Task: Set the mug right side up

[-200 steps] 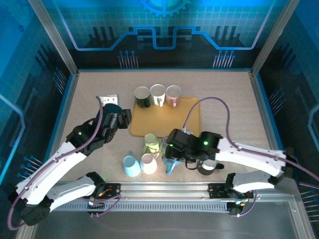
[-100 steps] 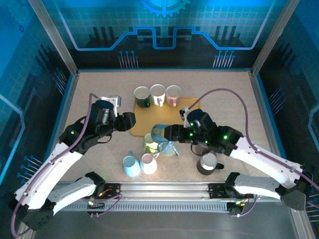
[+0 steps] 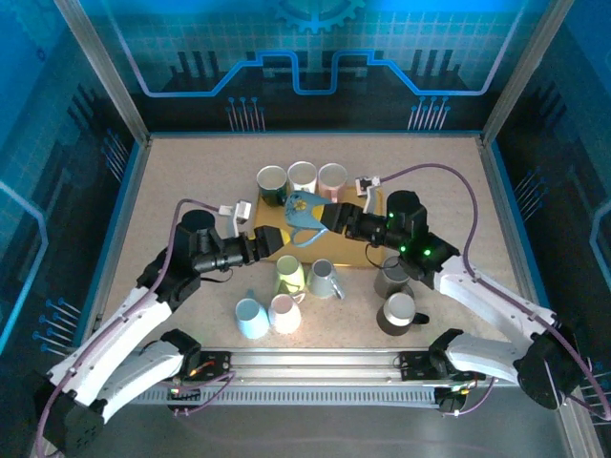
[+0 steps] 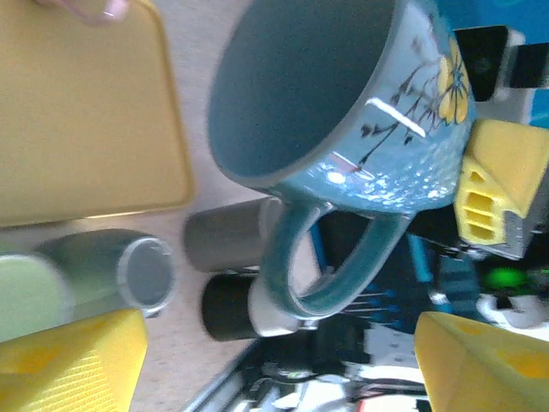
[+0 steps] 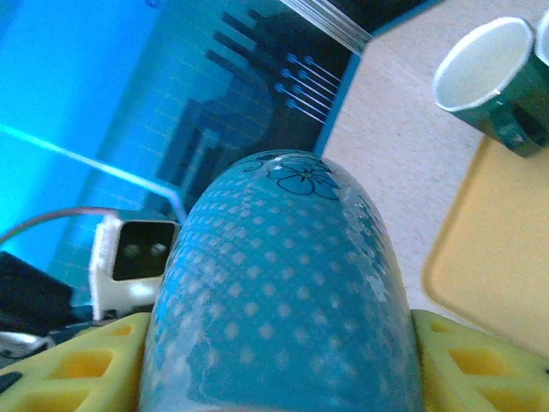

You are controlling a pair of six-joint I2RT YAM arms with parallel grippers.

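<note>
Height has changed: the blue mug point(image 3: 304, 218), a second ago lower, near the tray's 6 o'clock edge, now hangs over the yellow tray's point(image 3: 304, 250) 11 o'clock corner, clamped in the right hand point(image 3: 323, 219). The left hand point(image 3: 267, 244), now at the mug's 8 o'clock, spreads its fingers point(image 4: 69, 360), grasping nothing. A yellow flower marks the mug.

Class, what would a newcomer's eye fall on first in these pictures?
The blue mug, gripped sideways in the air by the right gripper above the yellow tray. The left gripper faces it, open. Behind, three upright mugs stand by the tray's far edge.
</note>
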